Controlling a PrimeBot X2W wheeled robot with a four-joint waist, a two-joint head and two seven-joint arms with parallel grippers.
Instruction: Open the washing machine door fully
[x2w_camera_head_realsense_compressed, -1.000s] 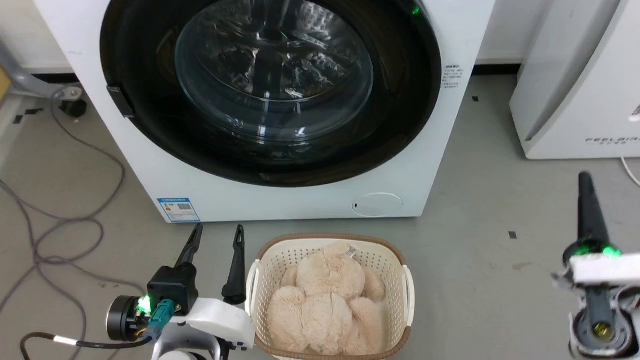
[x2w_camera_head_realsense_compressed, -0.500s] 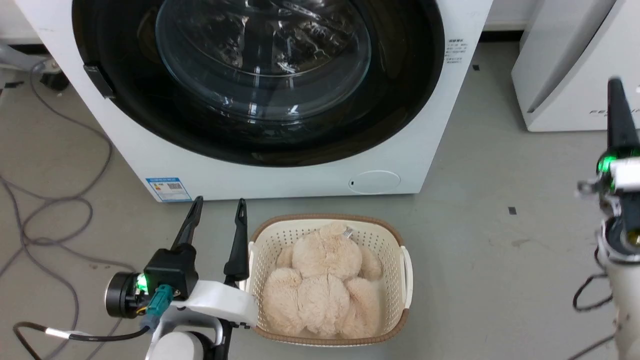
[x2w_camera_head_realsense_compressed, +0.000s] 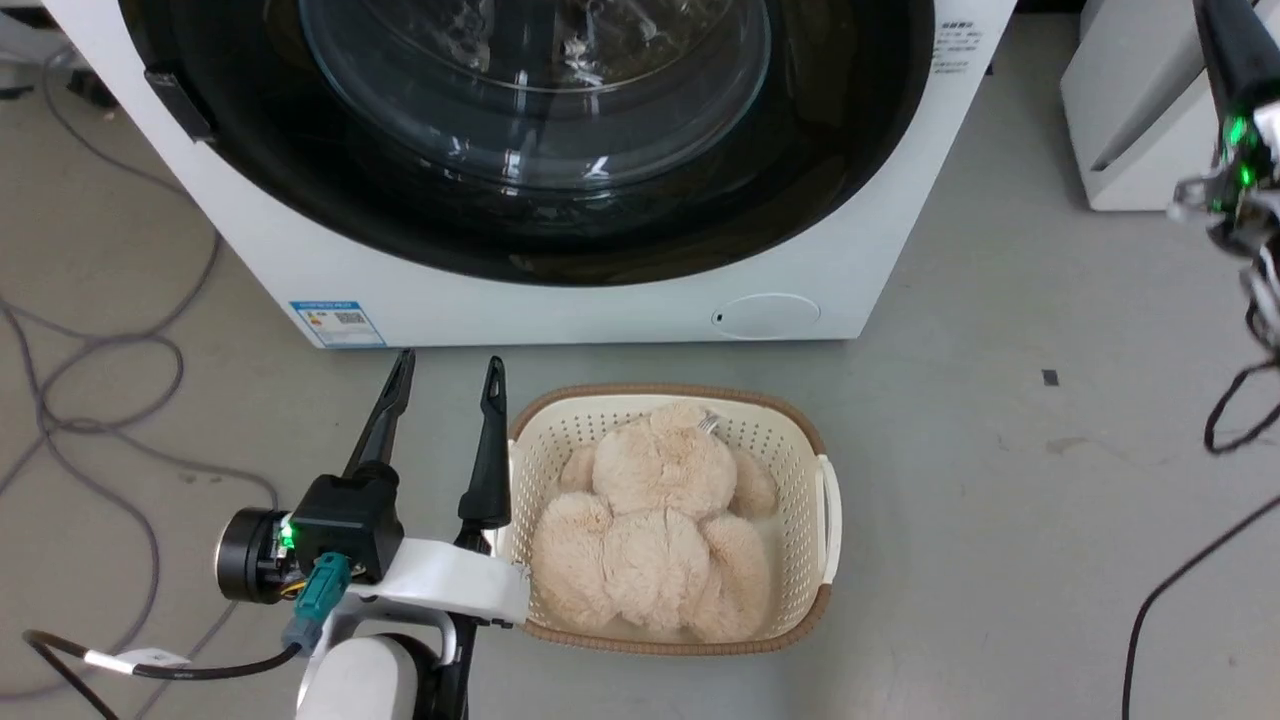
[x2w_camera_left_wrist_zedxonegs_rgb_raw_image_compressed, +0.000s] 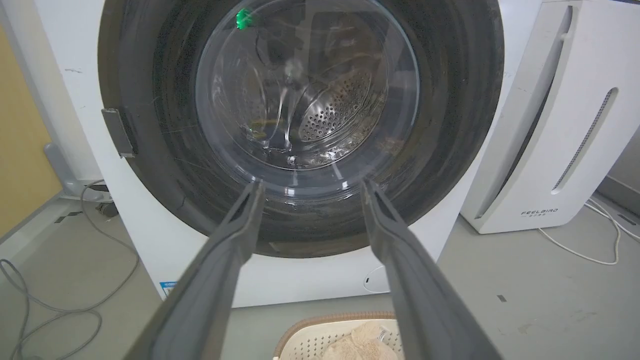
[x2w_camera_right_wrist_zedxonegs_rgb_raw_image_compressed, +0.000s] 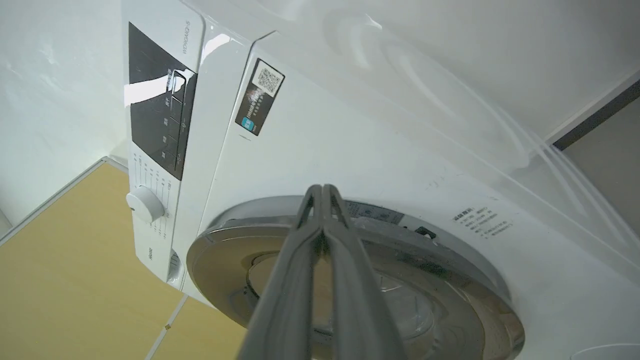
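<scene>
The washing machine is a white front-loader standing across the top of the head view. Its door, a glossy black disc with a clear glass bowl, stands slightly ajar from the front. A small dark tab sits at the door's left edge. My left gripper is open and holds nothing, held above the floor in front of the door; its fingers frame the door's lower half. My right gripper is raised at the far right. Its fingers are pressed together and point at the door's rim, apart from it.
A cream basket with a beige plush toy stands on the floor right of my left gripper. Grey cables lie at the left and a black cable at the right. A white FEELBAIR appliance stands right of the machine.
The head camera has shifted, sliding the machine and basket up the picture. My right gripper has moved forward and risen a little, to the machine's upper right. The left gripper stays by the basket.
</scene>
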